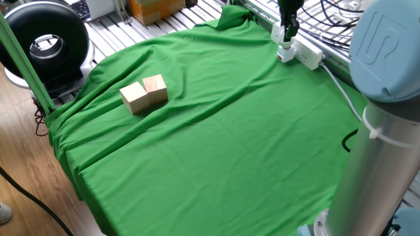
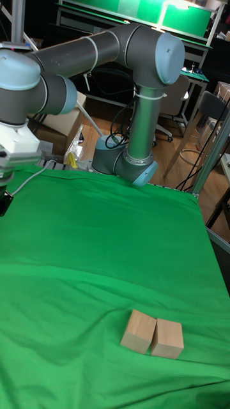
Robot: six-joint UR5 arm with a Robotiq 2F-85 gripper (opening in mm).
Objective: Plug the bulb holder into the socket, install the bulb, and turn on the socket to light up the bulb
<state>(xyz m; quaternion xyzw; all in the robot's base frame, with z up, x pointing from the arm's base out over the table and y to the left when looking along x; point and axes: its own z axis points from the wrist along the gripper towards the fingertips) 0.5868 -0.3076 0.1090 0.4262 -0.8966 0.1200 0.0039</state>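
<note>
Green-clothed table: black two-finger gripper over long white plastic socket, finger state unclear; small white part beneath probably light, rigid, side-gripped.

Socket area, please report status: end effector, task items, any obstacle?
End effector directly over far end of socket; jaw state unclear. Small white item beneath it, identity unclear. Wooden blocks far away, not obstructing.
</note>
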